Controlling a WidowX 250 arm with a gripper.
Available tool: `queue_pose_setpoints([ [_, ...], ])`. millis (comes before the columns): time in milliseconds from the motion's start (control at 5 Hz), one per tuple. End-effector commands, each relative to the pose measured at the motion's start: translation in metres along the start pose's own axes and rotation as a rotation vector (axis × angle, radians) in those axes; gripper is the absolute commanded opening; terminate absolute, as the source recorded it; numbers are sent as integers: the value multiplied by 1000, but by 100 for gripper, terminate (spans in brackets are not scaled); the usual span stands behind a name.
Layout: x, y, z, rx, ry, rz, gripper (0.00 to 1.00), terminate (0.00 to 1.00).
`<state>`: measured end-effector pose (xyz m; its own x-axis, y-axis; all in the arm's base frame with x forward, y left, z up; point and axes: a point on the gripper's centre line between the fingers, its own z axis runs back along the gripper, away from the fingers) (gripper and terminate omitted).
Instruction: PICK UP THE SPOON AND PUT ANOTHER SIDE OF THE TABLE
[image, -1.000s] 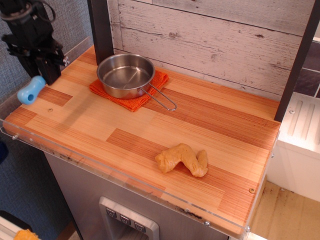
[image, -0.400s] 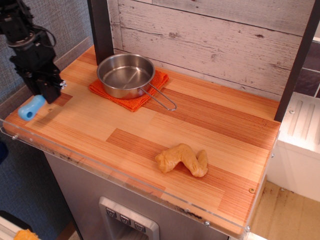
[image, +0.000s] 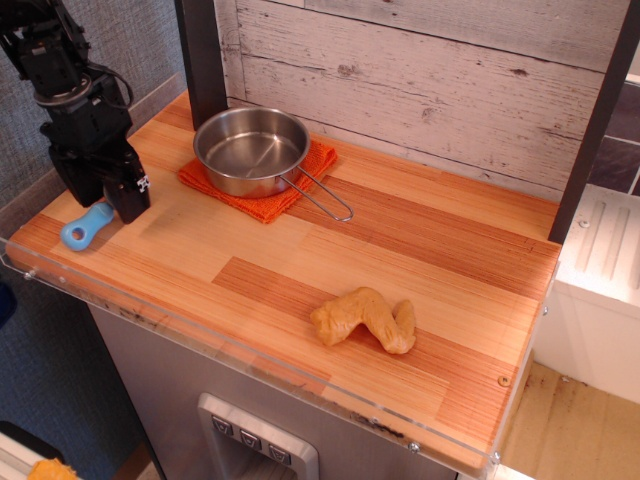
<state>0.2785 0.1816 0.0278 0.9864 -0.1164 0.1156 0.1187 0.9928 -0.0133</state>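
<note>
The spoon (image: 87, 226) lies at about nine o'clock on the bench (image: 400, 300), its bowl hidden under the end effector (image: 108, 195), whose grip on it I cannot tell, so lifting away looks next.

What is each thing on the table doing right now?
spoon: blue handle lying at the table's left end, bowl hidden behind the gripper.
gripper: low over the spoon; its fingers have opened.
pan: upright, empty, sitting on the orange cloth.
tan lump: lying near the front edge, untouched.
table: holds everything.
</note>
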Motion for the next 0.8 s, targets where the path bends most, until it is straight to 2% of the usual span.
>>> queue_pose_setpoints([
  [0,10,-41,65,58,-102,-15,100,0],
  [200,5,-47,75,66,-74,62,100,0],
  [400,3,-49,70,47,-40,97,100,0],
  [600,3,-49,70,47,-40,97,100,0],
])
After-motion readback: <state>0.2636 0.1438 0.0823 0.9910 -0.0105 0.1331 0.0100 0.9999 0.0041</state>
